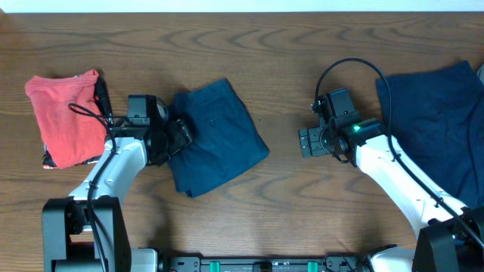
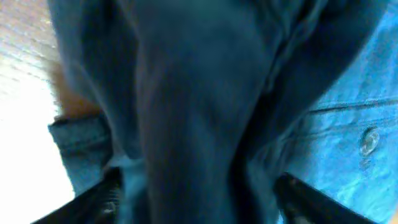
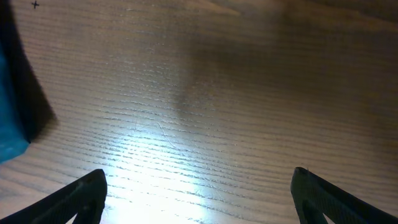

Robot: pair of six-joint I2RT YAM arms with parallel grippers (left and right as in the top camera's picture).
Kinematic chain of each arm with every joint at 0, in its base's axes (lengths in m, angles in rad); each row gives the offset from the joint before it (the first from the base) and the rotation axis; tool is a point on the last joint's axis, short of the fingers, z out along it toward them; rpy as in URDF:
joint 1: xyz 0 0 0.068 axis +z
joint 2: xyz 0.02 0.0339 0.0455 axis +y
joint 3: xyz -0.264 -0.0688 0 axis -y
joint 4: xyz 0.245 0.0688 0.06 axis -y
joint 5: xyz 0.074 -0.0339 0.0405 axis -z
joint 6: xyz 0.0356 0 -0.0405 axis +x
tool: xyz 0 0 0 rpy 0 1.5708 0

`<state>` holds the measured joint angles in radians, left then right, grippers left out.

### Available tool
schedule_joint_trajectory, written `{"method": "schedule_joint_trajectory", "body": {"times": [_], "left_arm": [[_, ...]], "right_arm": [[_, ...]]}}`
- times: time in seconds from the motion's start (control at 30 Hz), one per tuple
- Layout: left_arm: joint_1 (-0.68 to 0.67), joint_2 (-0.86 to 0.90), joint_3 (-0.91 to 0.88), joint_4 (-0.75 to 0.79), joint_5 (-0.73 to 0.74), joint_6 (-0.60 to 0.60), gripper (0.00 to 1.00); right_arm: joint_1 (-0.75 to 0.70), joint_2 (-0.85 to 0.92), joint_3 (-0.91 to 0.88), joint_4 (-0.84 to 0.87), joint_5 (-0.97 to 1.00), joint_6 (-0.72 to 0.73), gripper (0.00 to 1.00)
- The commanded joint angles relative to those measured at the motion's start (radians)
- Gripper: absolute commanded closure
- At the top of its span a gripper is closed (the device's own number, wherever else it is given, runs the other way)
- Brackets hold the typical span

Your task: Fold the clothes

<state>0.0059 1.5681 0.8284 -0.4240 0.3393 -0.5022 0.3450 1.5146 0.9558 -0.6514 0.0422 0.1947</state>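
Note:
A folded dark navy pair of shorts (image 1: 223, 140) lies left of the table's middle. My left gripper (image 1: 180, 137) is at its left edge. In the left wrist view the fingers (image 2: 199, 202) stand wide apart, with bunched denim (image 2: 205, 106) filling the gap between them. A second navy garment (image 1: 439, 125) lies spread at the far right. My right gripper (image 1: 306, 142) is open and empty over bare wood between the two garments. The right wrist view shows its fingers (image 3: 199, 199) apart above the table, with a strip of blue cloth (image 3: 9, 118) at the left edge.
A folded red garment (image 1: 64, 117) lies at the far left, beside the left arm. The wooden table (image 1: 295, 204) shows bare wood between the shorts and the right arm. The arm bases stand at the front edge.

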Motion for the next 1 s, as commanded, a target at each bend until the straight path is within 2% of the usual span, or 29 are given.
{"method": "schedule_joint_trajectory", "body": {"times": [0.0,0.17,0.53,0.63,0.73,0.83,0.87,0.9,0.97], "left_arm": [[0.023,-0.005,-0.009,-0.031,-0.021,-0.013,0.01],[0.056,-0.019,-0.009,-0.075,-0.15,-0.053,0.02],[0.047,0.071,-0.061,0.028,-0.146,-0.079,0.01],[0.047,0.097,-0.089,0.08,-0.136,-0.079,0.13],[0.047,0.121,-0.092,0.107,-0.109,-0.074,0.32],[0.047,0.12,-0.091,0.135,-0.103,-0.034,0.71],[0.048,0.116,-0.091,0.146,-0.101,-0.016,0.9],[0.05,0.112,-0.087,0.153,-0.101,0.007,0.94],[0.056,0.092,-0.063,0.146,-0.11,0.067,0.94]], "right_arm": [[-0.006,-0.005,0.014,-0.004,0.014,0.013,0.07],[-0.006,-0.005,0.014,-0.011,0.014,0.013,0.07],[-0.006,-0.005,0.014,-0.019,0.014,0.014,0.07],[-0.006,-0.005,0.014,-0.019,0.014,0.014,0.07],[-0.006,-0.005,0.014,-0.019,0.014,0.014,0.07],[-0.006,-0.005,0.014,-0.019,0.014,0.014,0.07],[-0.006,-0.005,0.014,-0.019,0.014,0.014,0.06],[-0.006,-0.005,0.014,-0.019,0.014,0.014,0.07],[-0.006,-0.005,0.014,-0.02,0.014,0.014,0.07]]}}
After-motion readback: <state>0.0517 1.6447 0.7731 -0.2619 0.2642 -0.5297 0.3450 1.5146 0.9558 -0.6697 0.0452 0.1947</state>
